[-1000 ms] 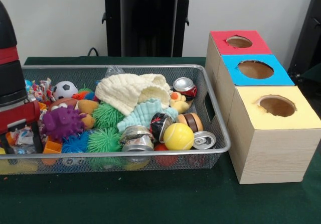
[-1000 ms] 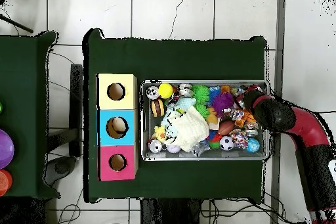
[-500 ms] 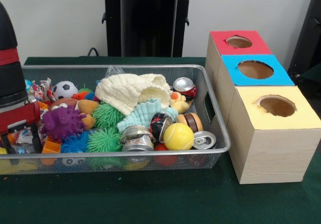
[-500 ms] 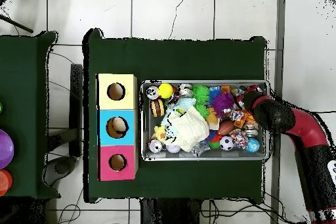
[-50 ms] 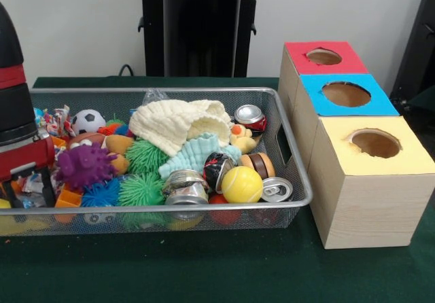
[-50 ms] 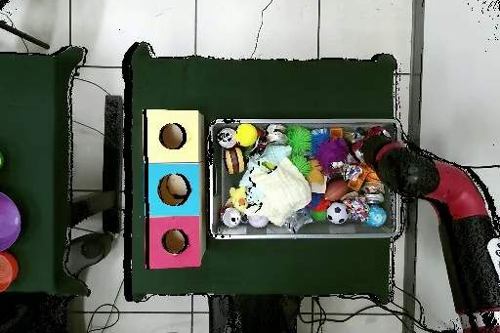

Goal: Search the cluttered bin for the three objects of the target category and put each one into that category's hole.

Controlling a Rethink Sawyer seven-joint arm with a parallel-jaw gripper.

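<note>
Gripper (image 5: 27, 191) sits low in the left end of the wire bin (image 5: 292, 160) in front view; dark fingers (image 5: 49, 187) reach down among the clutter by an orange block (image 5: 70, 198), but whether clenched or released, cannot tell. Red/black arm (image 5: 17, 106) fills the left edge above it. Overhead: same arm (image 6: 430, 178) enters from the right and ends over the bin's (image 6: 303, 234) right end; the gripper tip itself is hidden under the wrist there.

Just beside it, front view: purple spiky ball (image 5: 85, 165), green spiky balls x2 (image 5: 141, 189), blue spiky ball (image 5: 102, 194), soccer ball (image 5: 88, 121). Mid-bin: cream cloth (image 5: 178, 123) draped over a pale teal shell-shaped toy (image 5: 194, 153). Right end: yellow tennis ball (image 5: 242, 184), rubber duck (image 5: 240, 138), burger toy (image 5: 260, 164).

Cans, counted in front view: 4, i.e. crushed silver can (image 5: 185, 186), dark can (image 5: 217, 167), can end-on at the front corner (image 5: 276, 189), red can (image 5: 250, 118) at the back. Overhead resolves them poorly; possibly more are buried.

Boxes x3 in a row right of the bin, each with one round hole: red box (image 5: 325, 57), blue box (image 5: 346, 94), yellow box (image 5: 376, 143). Overhead only: something pale lies inside the blue box's (image 6: 174, 189) hole; front view shows the holes as brown inside. Overhead also shows a second green table (image 6: 34, 153) at the left edge.
</note>
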